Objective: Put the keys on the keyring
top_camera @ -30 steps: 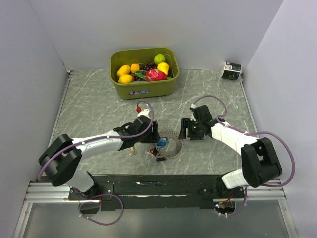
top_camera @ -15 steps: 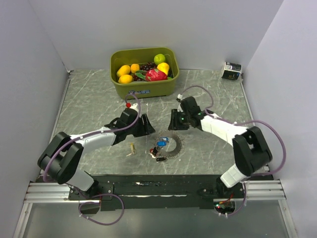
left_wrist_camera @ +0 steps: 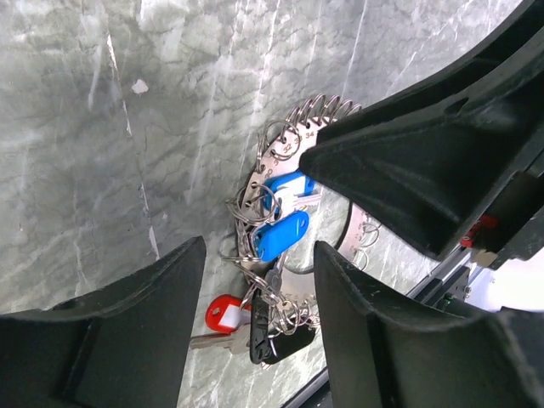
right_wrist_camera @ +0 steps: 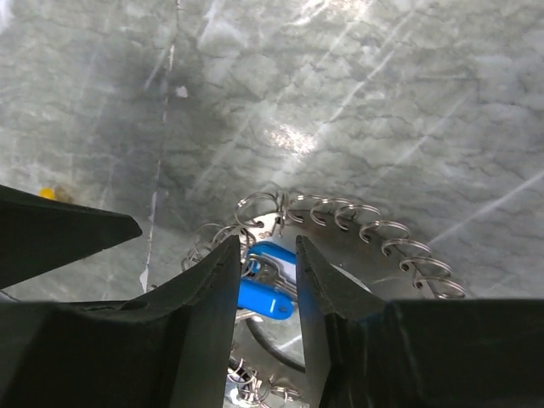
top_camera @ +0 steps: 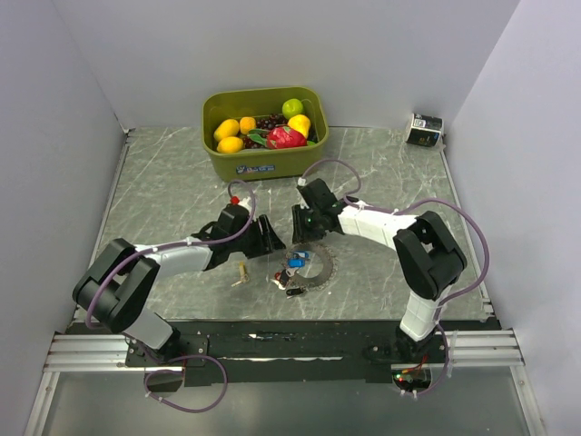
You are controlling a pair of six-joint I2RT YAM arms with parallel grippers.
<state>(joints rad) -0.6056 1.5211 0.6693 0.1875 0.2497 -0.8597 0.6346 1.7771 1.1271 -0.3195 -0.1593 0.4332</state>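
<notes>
Two blue plastic key tags [left_wrist_camera: 280, 236], oblong with rounded ends, lie side by side inside the keyring [top_camera: 320, 269], a broad flat metal hoop whose outer edge carries a row of small wire split rings. The keys [top_camera: 291, 270] cluster at the keyring's left side: beside the blue pair sit a red round head [left_wrist_camera: 223, 313] and a black head [left_wrist_camera: 285, 340], tangled among thin steel loops. One small yellowish piece [top_camera: 241, 272], possibly another key, lies alone further left of the keyring.

The left gripper [top_camera: 270, 238] hovers at the keyring's upper left, its matte black fingers [left_wrist_camera: 127, 331] spread wide with nothing between them. The right gripper [top_camera: 301, 232] hangs just above the keyring's top edge, jaws parted by a narrow slot; the blue tags show through it, though contact is unclear. Beneath the keyring lies the glossy grey marbled tabletop [top_camera: 163, 191].
</notes>
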